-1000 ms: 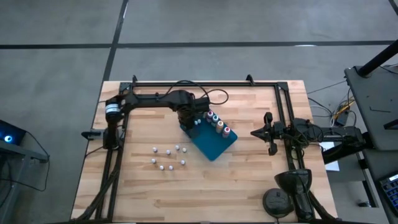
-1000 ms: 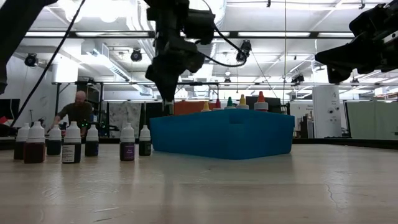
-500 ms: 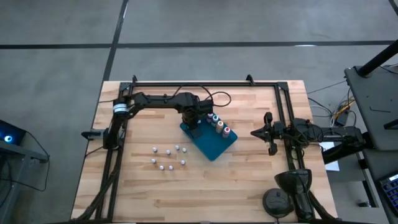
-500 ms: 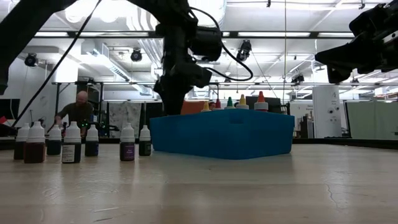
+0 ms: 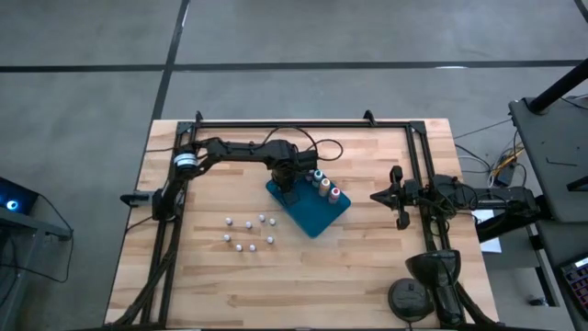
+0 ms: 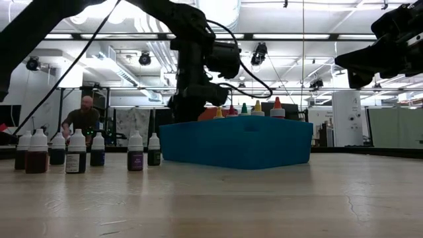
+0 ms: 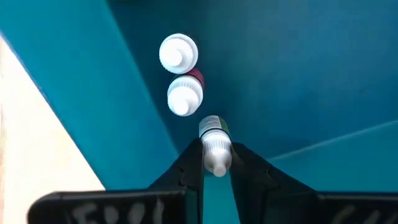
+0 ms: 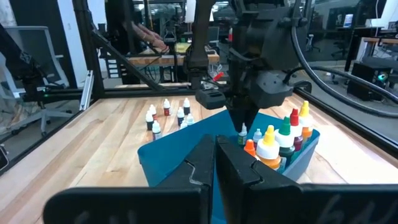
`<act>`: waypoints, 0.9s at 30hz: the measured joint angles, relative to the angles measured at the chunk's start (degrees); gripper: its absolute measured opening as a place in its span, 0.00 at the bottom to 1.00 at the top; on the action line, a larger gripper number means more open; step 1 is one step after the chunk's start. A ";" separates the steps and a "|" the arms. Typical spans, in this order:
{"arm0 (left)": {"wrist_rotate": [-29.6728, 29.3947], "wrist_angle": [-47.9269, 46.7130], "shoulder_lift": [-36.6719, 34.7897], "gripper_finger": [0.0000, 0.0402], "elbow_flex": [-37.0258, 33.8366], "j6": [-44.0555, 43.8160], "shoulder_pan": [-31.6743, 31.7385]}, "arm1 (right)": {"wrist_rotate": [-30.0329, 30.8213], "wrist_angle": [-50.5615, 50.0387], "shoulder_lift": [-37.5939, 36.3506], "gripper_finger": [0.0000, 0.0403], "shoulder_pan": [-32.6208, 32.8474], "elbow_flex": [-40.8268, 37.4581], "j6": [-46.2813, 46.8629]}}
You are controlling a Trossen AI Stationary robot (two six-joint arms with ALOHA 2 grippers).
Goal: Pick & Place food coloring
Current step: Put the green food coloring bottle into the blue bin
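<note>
The left gripper (image 7: 216, 163) reaches down into the blue tray (image 5: 317, 216), its jaws clenched on a small white-capped food coloring bottle (image 7: 215, 144). The bottle stands upright, long axis vertical, cap up between the fingers. Just beside it, two more white-capped bottles (image 7: 181, 74) stand against the tray wall. Colour-capped bottles (image 5: 323, 184) line the tray's far edge. Eight white-capped bottles (image 5: 249, 233) stand loose on the wooden table (image 5: 367, 276). The right gripper (image 5: 378, 195) waits clenched and empty, well apart.
</note>
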 joint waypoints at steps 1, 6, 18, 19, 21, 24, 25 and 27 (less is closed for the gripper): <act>0.01 0.01 0.07 0.08 0.00 0.06 0.00 | 0.00 -0.02 0.00 0.02 0.00 0.00 -0.08; 0.02 0.57 0.28 0.08 0.00 1.33 0.16 | -0.01 -0.01 0.00 0.02 0.00 0.01 -0.09; -1.48 0.96 0.29 0.08 -0.02 3.66 0.99 | -0.01 0.00 0.00 0.02 0.00 0.00 0.01; -1.49 0.96 0.29 0.08 -0.02 3.88 1.02 | 0.00 0.00 0.00 0.02 0.00 0.02 -0.11; -1.48 1.01 0.29 0.08 -0.02 4.21 1.05 | 0.00 -0.02 0.00 0.02 0.00 0.00 -0.03; -1.47 1.12 0.29 0.08 -0.09 4.37 1.14 | 0.00 -0.01 0.00 0.02 0.00 0.02 -0.09; -1.49 1.43 0.29 0.08 -0.23 4.51 1.14 | -0.01 -0.02 0.00 0.02 0.00 0.01 -0.06; -1.47 2.23 0.29 0.08 -0.77 4.62 1.20 | 0.00 -0.01 0.00 0.02 0.00 0.00 0.00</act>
